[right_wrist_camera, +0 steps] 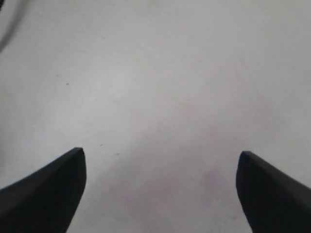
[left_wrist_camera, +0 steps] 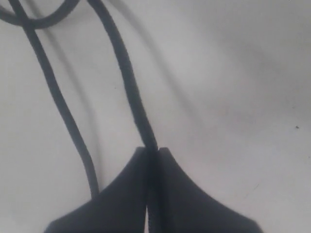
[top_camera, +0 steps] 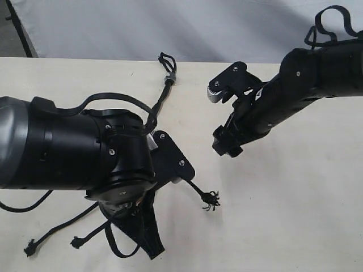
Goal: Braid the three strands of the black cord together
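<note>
On the pale tabletop (top_camera: 283, 215), my left gripper (left_wrist_camera: 151, 150) is pinched shut on one matte black rope strand (left_wrist_camera: 127, 73) of the thin black cord (top_camera: 161, 97). The right gripper (right_wrist_camera: 160, 154) hangs spread, empty. The grey-banded loop end (top_camera: 168, 78) looks unpinned, so tugging might drag everything.

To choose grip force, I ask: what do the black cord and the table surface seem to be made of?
The black cord looks like matte woven or twisted fibre: one tip is frayed into loose threads, and it gives no shine. The table looks smooth, matte, off-white, perhaps laminate or painted board; the pictures do not settle which.
</note>
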Controlling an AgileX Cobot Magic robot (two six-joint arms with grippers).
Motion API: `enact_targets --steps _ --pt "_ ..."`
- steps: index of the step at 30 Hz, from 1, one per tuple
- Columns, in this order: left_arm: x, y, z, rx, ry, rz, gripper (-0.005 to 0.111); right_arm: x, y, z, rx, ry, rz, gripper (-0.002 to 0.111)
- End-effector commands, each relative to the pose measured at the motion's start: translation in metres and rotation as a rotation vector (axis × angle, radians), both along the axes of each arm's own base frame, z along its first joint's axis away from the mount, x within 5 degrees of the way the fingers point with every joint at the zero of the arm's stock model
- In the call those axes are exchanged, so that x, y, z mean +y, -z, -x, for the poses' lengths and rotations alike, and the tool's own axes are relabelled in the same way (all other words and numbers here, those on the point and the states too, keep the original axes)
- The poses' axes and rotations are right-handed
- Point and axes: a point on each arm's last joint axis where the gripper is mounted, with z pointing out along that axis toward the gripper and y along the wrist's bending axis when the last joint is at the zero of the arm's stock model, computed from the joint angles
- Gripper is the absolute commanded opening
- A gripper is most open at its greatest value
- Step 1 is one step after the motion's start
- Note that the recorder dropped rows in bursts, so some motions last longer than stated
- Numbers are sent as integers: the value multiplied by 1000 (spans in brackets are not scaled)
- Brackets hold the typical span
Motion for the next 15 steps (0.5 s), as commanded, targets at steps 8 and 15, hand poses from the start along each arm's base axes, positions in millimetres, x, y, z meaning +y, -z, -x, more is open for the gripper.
enact_targets --steps 8,15 --pt "-3 -2 -4 -57 27 47 4 19 4 35 256 -211 -213 79" --pt "-6 -4 -6 -81 49 72 4 21 33 31 310 -243 -178 78"
